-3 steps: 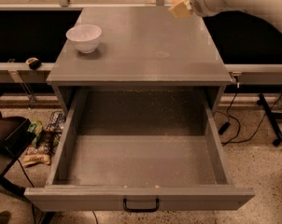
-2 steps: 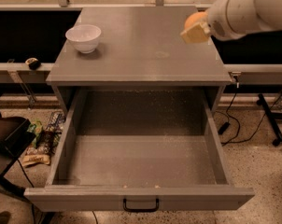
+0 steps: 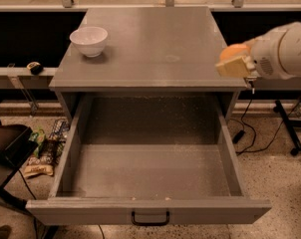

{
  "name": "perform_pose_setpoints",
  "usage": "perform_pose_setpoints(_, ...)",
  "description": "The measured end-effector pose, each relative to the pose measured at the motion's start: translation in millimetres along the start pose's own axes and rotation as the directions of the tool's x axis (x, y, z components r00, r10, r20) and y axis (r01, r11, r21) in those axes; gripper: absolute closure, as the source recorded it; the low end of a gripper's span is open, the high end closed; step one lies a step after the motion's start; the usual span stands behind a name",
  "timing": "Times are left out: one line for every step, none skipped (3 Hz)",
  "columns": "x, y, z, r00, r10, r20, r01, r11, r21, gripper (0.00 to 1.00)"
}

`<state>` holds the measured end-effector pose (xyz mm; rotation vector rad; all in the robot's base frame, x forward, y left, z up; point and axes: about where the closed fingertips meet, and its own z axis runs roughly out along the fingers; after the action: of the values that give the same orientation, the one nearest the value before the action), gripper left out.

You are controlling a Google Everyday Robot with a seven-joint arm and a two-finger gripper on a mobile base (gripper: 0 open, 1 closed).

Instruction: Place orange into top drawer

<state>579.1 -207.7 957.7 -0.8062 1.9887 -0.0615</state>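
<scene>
orange point(image 3: 233, 50) is clamped in the jaws of your gripper point(image 3: 233, 62), held over the tabletop point(image 3: 150, 39) at its right front corner, not over the top drawer point(image 3: 150, 168) yet. Drawer is open. Pickup done; left: move over the drawer, lower, release. White bowl point(image 3: 89, 40) is well clear, far left

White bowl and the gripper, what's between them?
Only bare cabinet top, in the camera view. The gripper holds the orange over its right edge.
</scene>
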Motion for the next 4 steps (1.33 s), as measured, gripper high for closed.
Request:
perform_pose_setpoints(89, 11, 60, 0.989, 0.148, 0.015, -0.145, 0.9792, -0.142, 1.00)
perform_pose_setpoints(85, 11, 59, 0.990, 0.143, 0.016, -0.139, 0.9802, -0.141, 1.00)
perform_pose_setpoints(88, 49, 75, 0.997, 0.080, 0.008, -0.077, 0.9785, -0.191, 1.00)
perform_pose_setpoints(102, 126, 114, 1.000, -0.014, -0.008, 0.011, 0.9535, -0.301, 1.00)
